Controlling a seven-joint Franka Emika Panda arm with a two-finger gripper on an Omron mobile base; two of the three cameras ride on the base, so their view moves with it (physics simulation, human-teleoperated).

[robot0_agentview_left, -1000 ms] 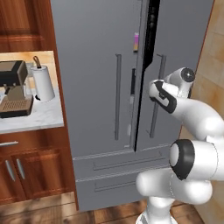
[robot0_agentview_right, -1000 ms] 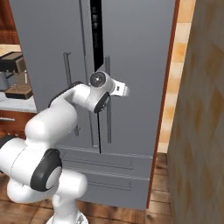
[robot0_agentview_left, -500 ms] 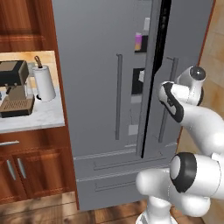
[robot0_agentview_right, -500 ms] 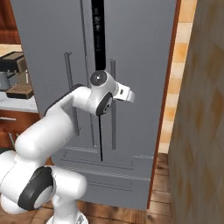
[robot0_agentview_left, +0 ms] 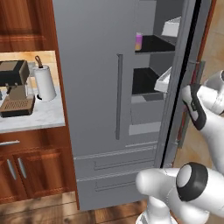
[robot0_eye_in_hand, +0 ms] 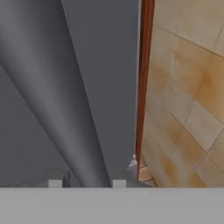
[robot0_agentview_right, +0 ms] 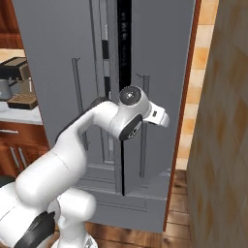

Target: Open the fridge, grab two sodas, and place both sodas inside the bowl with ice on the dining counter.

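The grey fridge (robot0_agentview_left: pixel 94 87) has its right door (robot0_agentview_left: pixel 178 94) swung out, seen edge-on in the left base view. Inside show black shelves (robot0_agentview_left: pixel 153 43) and white door bins (robot0_agentview_left: pixel 164 79). The pink-purple soda (robot0_agentview_left: pixel 138 42) stands on an upper shelf. The red and white soda is hidden; the bowl and dining counter are out of view. My gripper (robot0_eye_in_hand: pixel 86 182) is shut on the right door's long bar handle (robot0_eye_in_hand: pixel 65 109), which runs between the fingertips (robot0_eye_in_hand: pixel 119 183). From the right base view my hand sits against that handle (robot0_agentview_right: pixel 144 145).
To the left of the fridge, a coffee machine (robot0_agentview_left: pixel 15 87) and a paper towel roll (robot0_agentview_left: pixel 44 83) stand on the wall counter (robot0_agentview_left: pixel 39 119), above reddish wood cabinets (robot0_agentview_left: pixel 30 170). A tan tiled wall (robot0_agentview_right: pixel 223 121) stands close on the right.
The right fridge door has swung farther open, baring the shelves, bins and the pink-purple soda. My hand has moved out and to the right with the handle.
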